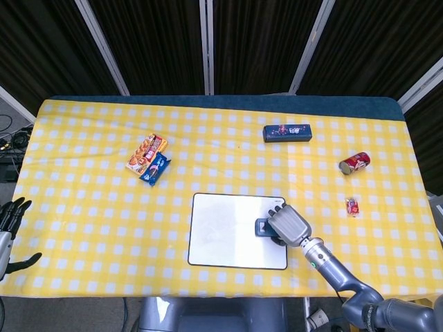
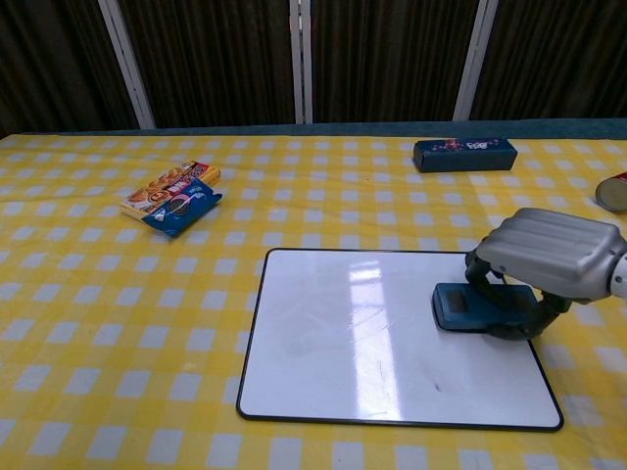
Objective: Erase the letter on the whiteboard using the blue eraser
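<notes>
Robot hand holding eraser on whiteboard
Right hand (image 2: 551, 257) grips the blue eraser (image 2: 460, 306), pressed flat on the whiteboard (image 2: 333, 338); left hand (image 1: 10, 220) hangs with fingers apart

— Can we read any lettering here?

— We make out printed marks on the dark blue box (image 2: 464, 154) and bright print on the snack packets (image 2: 172, 196), but we cannot read either.

— And the red can (image 1: 354, 163), or the whiteboard (image 2: 372, 333)?

— The can is too small for us, and we see only faint smudges on the whiteboard.
</notes>
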`<act>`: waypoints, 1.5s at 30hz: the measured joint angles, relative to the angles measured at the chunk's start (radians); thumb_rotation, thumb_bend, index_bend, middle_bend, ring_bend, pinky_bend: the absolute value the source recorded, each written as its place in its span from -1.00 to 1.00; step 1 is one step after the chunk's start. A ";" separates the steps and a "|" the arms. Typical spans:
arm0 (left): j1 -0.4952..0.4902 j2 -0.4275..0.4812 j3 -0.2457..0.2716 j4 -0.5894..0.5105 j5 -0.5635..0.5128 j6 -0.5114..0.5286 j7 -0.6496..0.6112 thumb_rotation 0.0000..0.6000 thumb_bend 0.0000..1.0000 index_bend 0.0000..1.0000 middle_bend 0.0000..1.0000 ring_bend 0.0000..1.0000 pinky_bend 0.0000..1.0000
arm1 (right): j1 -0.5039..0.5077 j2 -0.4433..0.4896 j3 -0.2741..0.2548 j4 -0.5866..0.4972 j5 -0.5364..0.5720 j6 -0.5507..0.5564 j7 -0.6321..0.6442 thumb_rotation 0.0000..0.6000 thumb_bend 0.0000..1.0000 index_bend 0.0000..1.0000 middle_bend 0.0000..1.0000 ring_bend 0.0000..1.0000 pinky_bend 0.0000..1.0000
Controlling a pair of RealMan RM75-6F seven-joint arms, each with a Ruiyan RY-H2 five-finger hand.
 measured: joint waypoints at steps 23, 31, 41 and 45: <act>-0.003 -0.004 0.001 -0.008 -0.003 -0.003 0.015 1.00 -1.00 -1.00 -1.00 -1.00 -1.00 | 0.002 0.049 -0.089 -0.154 -0.040 -0.027 -0.027 1.00 -0.12 0.06 0.13 -0.09 0.02; -0.002 -0.001 0.001 -0.006 -0.002 0.000 0.007 1.00 -1.00 -1.00 -1.00 -1.00 -1.00 | -0.003 0.069 -0.126 -0.244 -0.088 -0.016 -0.061 1.00 -0.12 0.06 0.13 -0.09 0.02; 0.001 0.006 0.003 -0.006 0.005 0.007 -0.010 1.00 -1.00 -1.00 -1.00 -1.00 -1.00 | -0.015 0.176 -0.076 -0.248 -0.131 0.127 0.060 1.00 -0.12 0.06 0.13 -0.08 0.02; 0.003 0.008 0.005 -0.009 0.012 0.010 -0.010 1.00 -1.00 -1.00 -1.00 -1.00 -1.00 | -0.034 0.199 -0.060 -0.166 -0.091 0.143 0.124 1.00 -0.12 0.06 0.13 -0.08 0.02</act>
